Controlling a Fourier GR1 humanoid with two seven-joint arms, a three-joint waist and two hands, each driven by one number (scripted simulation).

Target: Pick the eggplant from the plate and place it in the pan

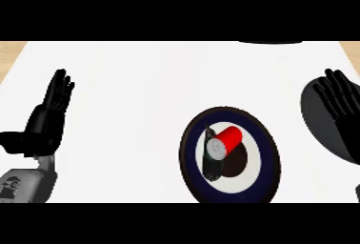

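A round plate point(262, 143) with a dark blue rim, white ring and dark centre sits on the white desk point(155, 86), toward the lower right of the head view. On it lies a red cylindrical object with a grey end point(224, 141), touching a dark elongated shape point(211, 164) that may be the eggplant, though this cannot be told for certain. The left robot hand point(48, 116) stands at the left edge, fingers straight and pointing up, holding nothing, well apart from the plate. The right robot hand point(343, 102) shows at the right edge, fingers likewise straight, over a dark round pan point(316, 124). The plate lies between both hands, nearer the right one.
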